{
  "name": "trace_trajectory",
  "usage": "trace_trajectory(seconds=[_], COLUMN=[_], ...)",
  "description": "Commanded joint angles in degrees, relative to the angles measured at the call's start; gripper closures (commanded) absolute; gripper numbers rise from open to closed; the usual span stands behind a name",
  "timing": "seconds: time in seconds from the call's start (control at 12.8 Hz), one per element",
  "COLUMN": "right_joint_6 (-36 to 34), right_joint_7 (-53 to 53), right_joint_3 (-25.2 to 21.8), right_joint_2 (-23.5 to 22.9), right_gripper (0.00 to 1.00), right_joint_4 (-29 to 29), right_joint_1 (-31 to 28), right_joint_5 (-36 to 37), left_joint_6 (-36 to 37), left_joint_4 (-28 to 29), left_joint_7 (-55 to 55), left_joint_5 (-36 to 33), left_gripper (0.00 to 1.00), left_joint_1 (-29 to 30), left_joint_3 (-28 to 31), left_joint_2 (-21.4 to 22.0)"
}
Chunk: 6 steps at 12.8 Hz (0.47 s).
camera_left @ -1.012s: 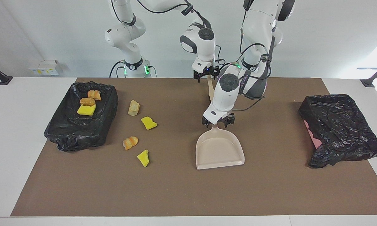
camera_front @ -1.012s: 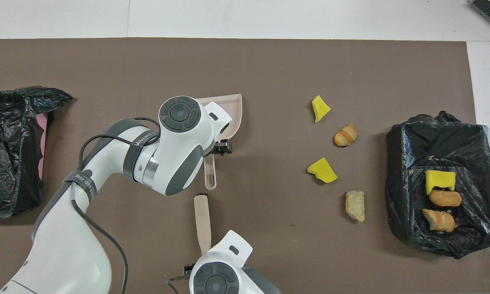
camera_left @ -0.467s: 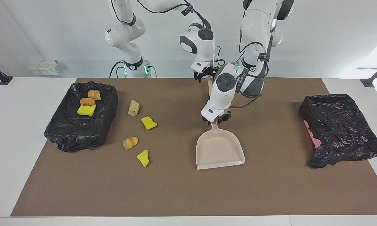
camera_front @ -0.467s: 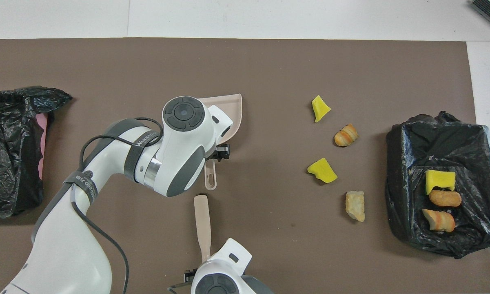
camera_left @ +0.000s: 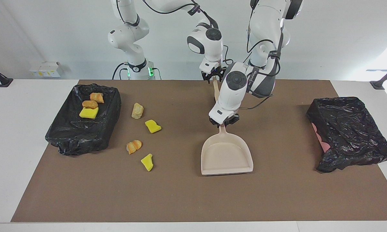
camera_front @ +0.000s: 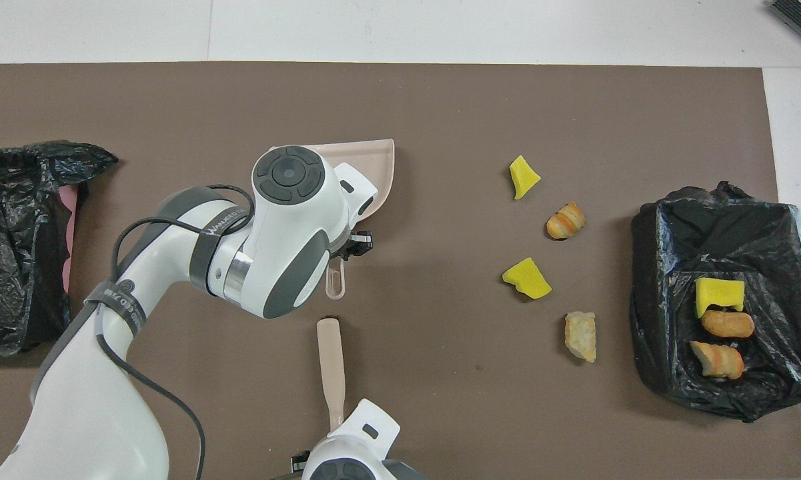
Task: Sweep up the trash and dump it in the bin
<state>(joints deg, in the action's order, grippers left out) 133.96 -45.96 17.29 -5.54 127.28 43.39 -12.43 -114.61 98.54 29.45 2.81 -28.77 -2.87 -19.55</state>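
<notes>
Facing view: my left gripper (camera_left: 223,122) is clamping the dustpan (camera_left: 226,154) by its handle, my right gripper (camera_left: 214,78) is sitting at the brush (camera_left: 216,91), grip unclear. Overhead view: four trash pieces (camera_front: 526,278) are lying on the mat toward my right arm's end from both grippers, three more are resting in the bin (camera_front: 767,243) past them.

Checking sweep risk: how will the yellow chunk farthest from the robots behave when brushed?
The yellow chunk looks spongy, so probably light and easily pushed. Its angular, flat-sided shape suggests sliding or tumbling rather than rolling. Lying apart from the striped lump, it should move alone.
</notes>
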Motion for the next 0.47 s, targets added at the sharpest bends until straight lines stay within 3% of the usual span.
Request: trace_trajectory(seconds=[0.0, 0.08, 0.39], right_joint_6=[0.8, 0.8, -1.8], right_joint_7=[0.4, 0.1, -3.4], right_joint_3=[-0.2, -0.2, -0.4], right_joint_2=[-0.6, -0.3, 4.4], right_gripper=[0.90, 1.00, 1.00], right_joint_4=[-0.7, -0.7, 0.0], right_joint_1=[0.4, 0.5, 0.2], right_joint_5=[-1.0, -0.3, 0.2], left_joint_6=[3.0, 3.5, 5.8], left_joint_4=[-2.8, -4.0, -4.4], left_joint_7=[-0.5, -1.7, -11.1], left_joint_5=[-2.2, -2.4, -2.4], left_gripper=[1.00, 1.00, 1.00], left_joint_1=[2.5, 3.4, 8.7], left_joint_3=[0.2, 0.2, 0.2], left_joint_2=[1.1, 1.1, 4.2])
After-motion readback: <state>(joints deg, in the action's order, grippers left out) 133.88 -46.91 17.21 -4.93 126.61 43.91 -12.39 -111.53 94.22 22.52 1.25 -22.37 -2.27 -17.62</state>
